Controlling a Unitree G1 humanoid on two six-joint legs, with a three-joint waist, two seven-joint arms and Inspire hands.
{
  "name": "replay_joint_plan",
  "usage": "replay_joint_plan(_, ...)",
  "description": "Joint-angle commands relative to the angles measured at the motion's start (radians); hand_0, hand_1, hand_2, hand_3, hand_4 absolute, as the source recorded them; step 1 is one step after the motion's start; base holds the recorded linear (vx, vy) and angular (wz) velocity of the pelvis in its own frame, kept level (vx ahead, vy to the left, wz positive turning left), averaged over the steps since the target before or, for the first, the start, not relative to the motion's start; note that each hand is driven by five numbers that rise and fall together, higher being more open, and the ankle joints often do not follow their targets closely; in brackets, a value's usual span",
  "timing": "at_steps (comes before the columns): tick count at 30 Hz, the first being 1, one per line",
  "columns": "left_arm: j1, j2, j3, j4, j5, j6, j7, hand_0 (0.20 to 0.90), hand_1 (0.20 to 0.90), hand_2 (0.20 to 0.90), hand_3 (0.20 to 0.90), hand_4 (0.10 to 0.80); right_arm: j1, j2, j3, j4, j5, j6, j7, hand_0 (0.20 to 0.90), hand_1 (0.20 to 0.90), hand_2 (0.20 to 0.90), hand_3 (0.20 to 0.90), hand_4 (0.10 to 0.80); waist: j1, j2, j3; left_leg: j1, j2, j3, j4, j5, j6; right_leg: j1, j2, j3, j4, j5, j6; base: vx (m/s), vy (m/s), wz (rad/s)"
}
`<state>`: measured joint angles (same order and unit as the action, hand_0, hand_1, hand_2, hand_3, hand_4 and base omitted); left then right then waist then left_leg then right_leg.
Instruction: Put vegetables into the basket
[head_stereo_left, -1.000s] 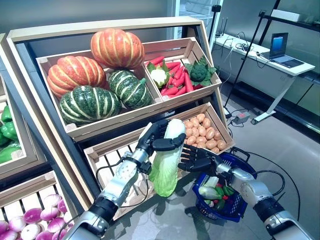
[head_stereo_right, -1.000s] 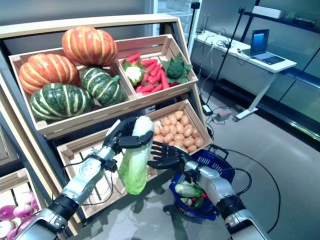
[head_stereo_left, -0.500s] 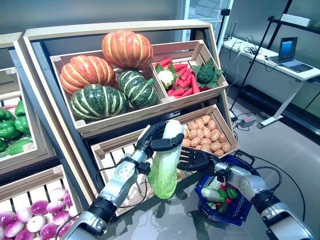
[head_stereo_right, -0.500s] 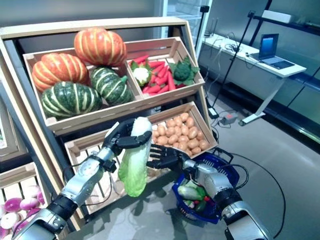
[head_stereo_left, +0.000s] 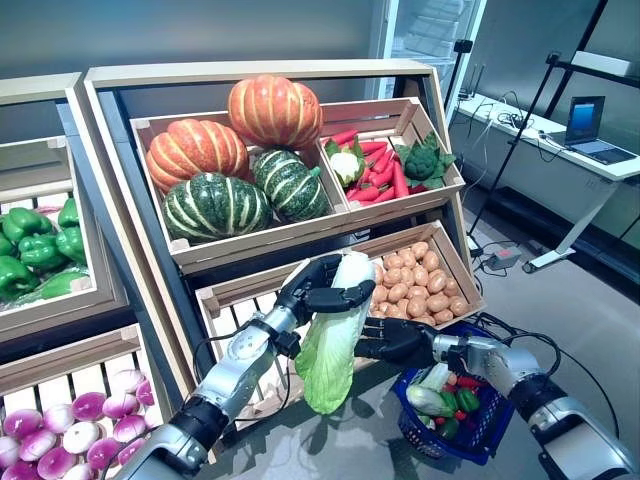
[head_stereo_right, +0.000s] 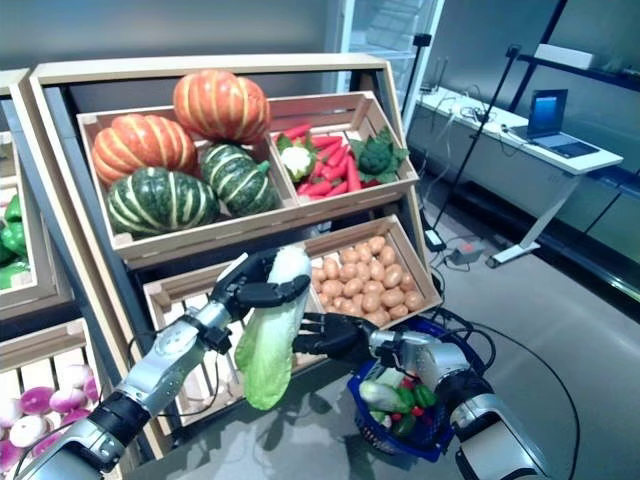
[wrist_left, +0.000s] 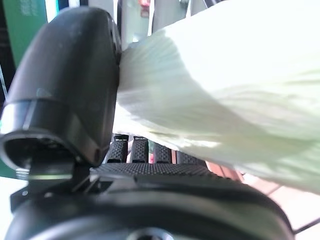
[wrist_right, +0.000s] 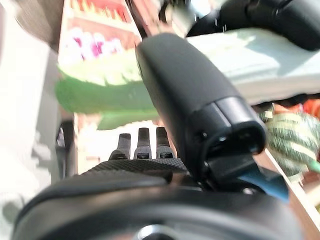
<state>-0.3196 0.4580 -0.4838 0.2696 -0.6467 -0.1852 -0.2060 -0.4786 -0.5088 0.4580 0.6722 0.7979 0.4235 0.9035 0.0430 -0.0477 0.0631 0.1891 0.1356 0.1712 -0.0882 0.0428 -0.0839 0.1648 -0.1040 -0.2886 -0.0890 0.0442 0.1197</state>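
My left hand (head_stereo_left: 312, 291) is shut on a long pale green cabbage (head_stereo_left: 328, 348) and holds it upright in front of the wooden stand's lower crate. It holds the white stem end and the leafy end hangs down. The left wrist view shows my thumb (wrist_left: 70, 85) pressed on the white stem (wrist_left: 225, 75). My right hand (head_stereo_left: 392, 340) is open with straight fingers, right beside the cabbage's middle; the cabbage shows past its thumb (wrist_right: 195, 100). The blue basket (head_stereo_left: 487, 446) stands on the floor below my right arm, holding a pale green and white vegetable (head_stereo_left: 428, 400) and small green and red ones.
The slanted wooden stand (head_stereo_left: 250, 75) with its crates rises right behind both hands. A lower crate's front rail (head_stereo_left: 235, 295) is close to my left wrist. A white desk (head_stereo_left: 590, 160) with a laptop stands at the far right, with cables (head_stereo_left: 495, 262) on the grey floor.
The whole picture has shifted to the right, so the camera has moved. My left hand still holds the cabbage in the same place, and my right hand stays beside it.
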Motion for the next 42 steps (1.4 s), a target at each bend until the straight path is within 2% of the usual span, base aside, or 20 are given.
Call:
replay_joint_plan(1,-0.151,-0.11,-0.061,-0.157,-0.131,-0.076,-0.084,0.3,0.3,0.3,0.3,0.4,-0.238,0.091,-0.003,-0.011,0.215,-0.046,0.246,0.9,0.9,0.9,0.9,0.8,0.012,-0.012,-0.051,-0.029,-0.041,0.004,0.001,-0.08,0.023,0.016,-0.019,-0.013,0.002,-0.036,-0.018,-0.034,0.0,0.12)
replay_joint_plan(2,-0.149,-0.098,-0.053,-0.154,-0.134,-0.067,-0.095,0.3,0.3,0.3,0.3,0.4,-0.25,0.061,-0.016,-0.005,0.224,-0.044,0.307,0.9,0.9,0.9,0.9,0.8,0.014,-0.013,-0.053,-0.031,-0.042,0.001,0.001,-0.079,0.024,0.015,-0.02,-0.014,0.002,-0.036,-0.017,-0.035,0.0,0.07)
replay_joint_plan(7,-0.14,-0.073,-0.032,-0.141,-0.145,-0.058,-0.126,0.3,0.3,0.3,0.3,0.4,-0.274,-0.018,-0.042,0.017,0.245,-0.059,0.458,0.9,0.9,0.9,0.9,0.8,0.017,-0.017,-0.057,-0.034,-0.043,-0.004,0.001,-0.078,0.025,0.014,-0.021,-0.012,0.002,-0.037,-0.016,-0.025,0.0,0.03)
replay_joint_plan(13,-0.141,-0.075,-0.031,-0.113,-0.151,-0.068,-0.148,0.3,0.3,0.3,0.3,0.4,-0.295,-0.013,-0.072,0.005,0.346,-0.053,0.516,0.9,0.9,0.9,0.9,0.8,0.018,-0.017,-0.058,-0.034,-0.043,-0.006,0.001,-0.08,0.027,0.012,-0.02,-0.002,0.002,-0.037,-0.016,-0.005,-0.001,0.0)
replay_joint_plan(19,-0.148,-0.106,-0.049,-0.09,-0.148,-0.073,-0.142,0.3,0.3,0.3,0.3,0.4,-0.294,0.074,-0.092,-0.072,0.462,-0.09,0.468,0.9,0.9,0.9,0.9,0.8,0.017,-0.012,-0.058,-0.032,-0.045,-0.009,0.001,-0.085,0.029,0.015,-0.019,0.007,0.002,-0.041,-0.017,0.0,0.0,0.0)
replay_joint_plan(23,-0.152,-0.119,-0.053,-0.084,-0.142,-0.063,-0.13,0.3,0.3,0.3,0.3,0.4,-0.296,0.109,-0.107,-0.098,0.458,-0.085,0.423,0.9,0.9,0.9,0.9,0.8,0.018,-0.01,-0.058,-0.032,-0.045,-0.012,0.001,-0.087,0.03,0.017,-0.02,0.01,0.002,-0.044,-0.017,0.0,0.0,0.0)
replay_joint_plan(26,-0.153,-0.121,-0.05,-0.087,-0.147,-0.059,-0.123,0.3,0.3,0.3,0.3,0.4,-0.291,0.107,-0.11,-0.083,0.422,-0.089,0.401,0.9,0.9,0.9,0.9,0.8,0.019,-0.012,-0.06,-0.034,-0.045,-0.015,0.001,-0.086,0.03,0.016,-0.02,0.009,0.002,-0.043,-0.017,-0.001,-0.001,0.02)
replay_joint_plan(33,-0.161,-0.119,-0.048,-0.111,-0.153,-0.074,-0.092,0.3,0.3,0.3,0.3,0.4,-0.297,0.059,-0.066,-0.04,0.327,-0.16,0.255,0.9,0.9,0.9,0.9,0.8,0.009,-0.016,-0.055,-0.042,-0.04,-0.014,0.001,-0.078,0.028,0.006,-0.019,0.014,0.002,-0.038,-0.018,-0.006,-0.002,0.03)
replay_joint_plan(41,-0.181,-0.144,-0.058,-0.116,-0.158,-0.075,-0.077,0.3,0.3,0.3,0.3,0.4,-0.311,0.14,-0.029,-0.071,0.381,-0.153,0.101,0.9,0.9,0.9,0.9,0.8,0.006,-0.011,-0.049,-0.039,-0.038,-0.013,0.001,-0.076,0.028,0.008,-0.02,0.016,0.002,-0.038,-0.02,0.0,0.0,0.0)
replay_joint_plan(42,-0.181,-0.148,-0.061,-0.117,-0.158,-0.074,-0.077,0.3,0.3,0.3,0.3,0.4,-0.312,0.155,-0.03,-0.073,0.389,-0.152,0.076,0.705,0.705,0.705,0.705,0.67,0.006,-0.01,-0.049,-0.038,-0.038,-0.014,0.001,-0.077,0.028,0.009,-0.02,0.016,0.002,-0.038,-0.02,0.0,0.0,0.0)
